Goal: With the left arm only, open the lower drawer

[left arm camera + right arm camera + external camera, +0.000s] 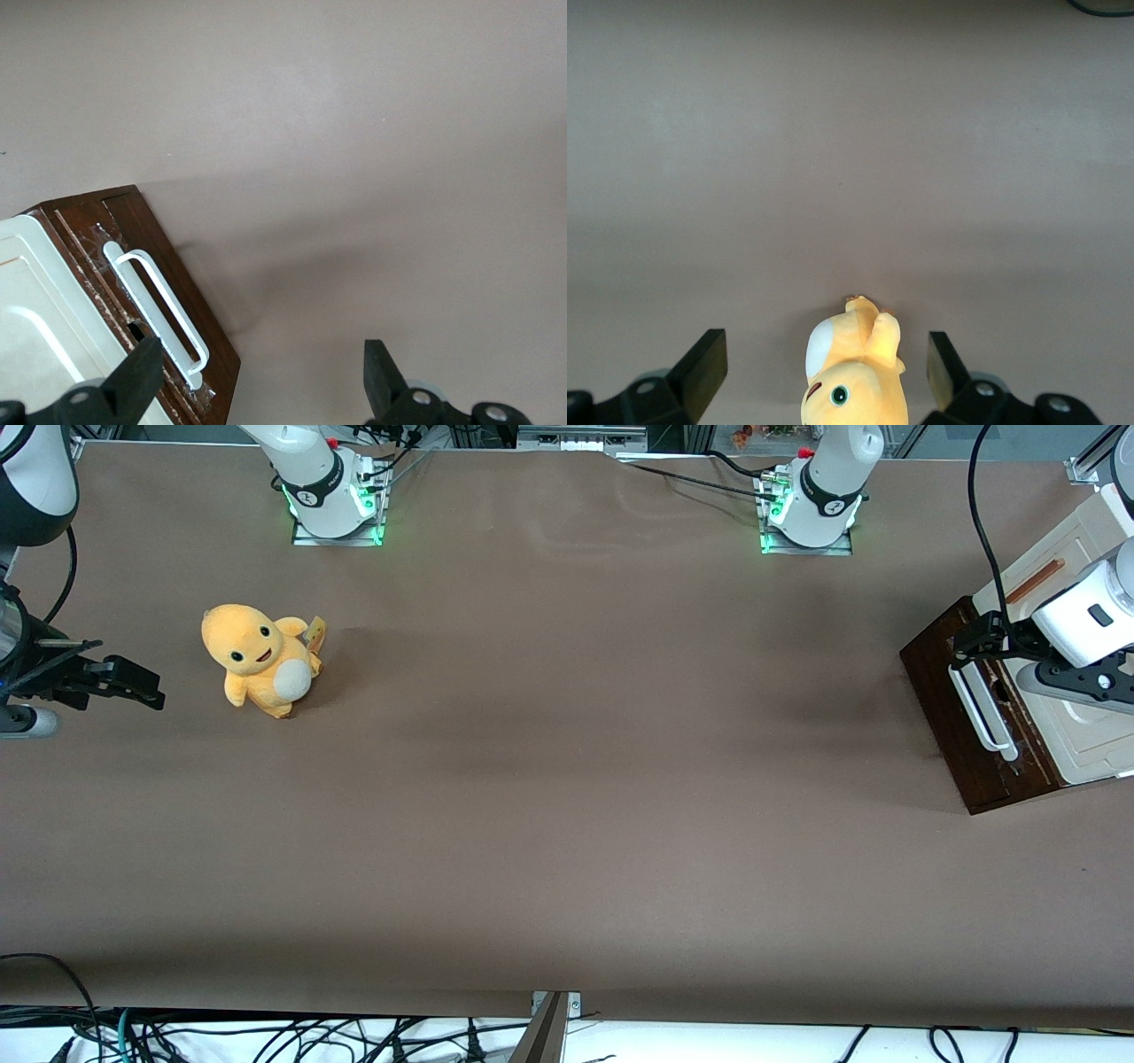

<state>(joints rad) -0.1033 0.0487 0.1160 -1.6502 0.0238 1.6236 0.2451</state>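
Brown matte tabletop (567, 797) spread wide and bare around the left arm (1085, 615). Its gripper (257, 381) hung with fingers apart, just above the lower drawer (961, 708), dark wood, near its white bar handle (159, 310).

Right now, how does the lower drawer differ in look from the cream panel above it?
The lower drawer is dark brown wood; the cream panel is pale. The drawer carries a long white bar handle; the panel shows only a thin reddish-brown strip. The left arm's pincer, open, hangs over the drawer's handle, not the panel. Both belong to one cabinet at the working arm's end.
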